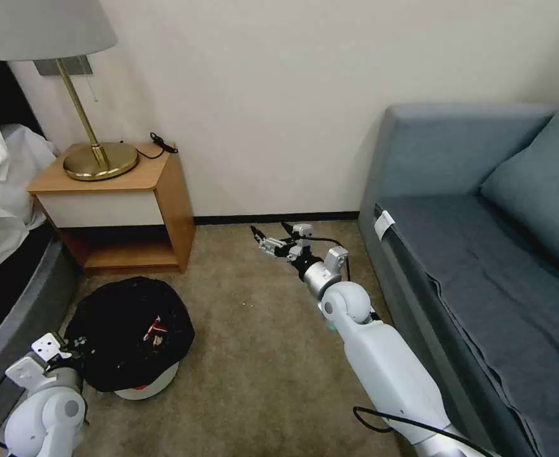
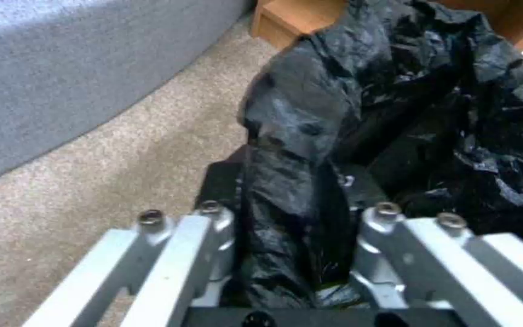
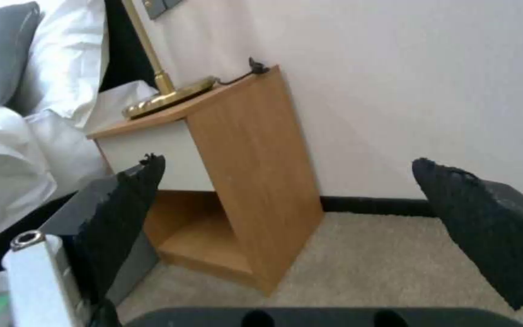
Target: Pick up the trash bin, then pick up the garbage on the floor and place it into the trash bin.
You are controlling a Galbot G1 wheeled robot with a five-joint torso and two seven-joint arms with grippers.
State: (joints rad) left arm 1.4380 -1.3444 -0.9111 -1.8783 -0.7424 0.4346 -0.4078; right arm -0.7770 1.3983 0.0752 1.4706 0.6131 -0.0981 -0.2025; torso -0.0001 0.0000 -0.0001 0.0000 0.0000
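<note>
- The small round white plastic trash bin (image 1: 147,387), lined with a crinkly black bag (image 2: 346,136) draped over its rim, sits at about 8 o'clock in the head view, just in front of the wooden bedside table (image 1: 120,209).
- The left gripper (image 2: 292,254) is at the bin's near-left rim; in the left wrist view its jaws are opening around a fold of the black liner.
- Whether the bin is lifted or resting on the beige carpet (image 1: 260,330) I cannot tell.
- A crushed red-and-white pack (image 1: 157,331) lies inside the bin, on the liner.
- The right gripper (image 1: 271,238) is stretched out toward 12 o'clock, well above the carpet, jaws spread wide and holding nothing.
- No other litter is visible on the carpet; tiny specks near the middle are too small to identify.
- Judged from this, at least one piece is in the bin; any remaining garbage lies outside these views.
</note>
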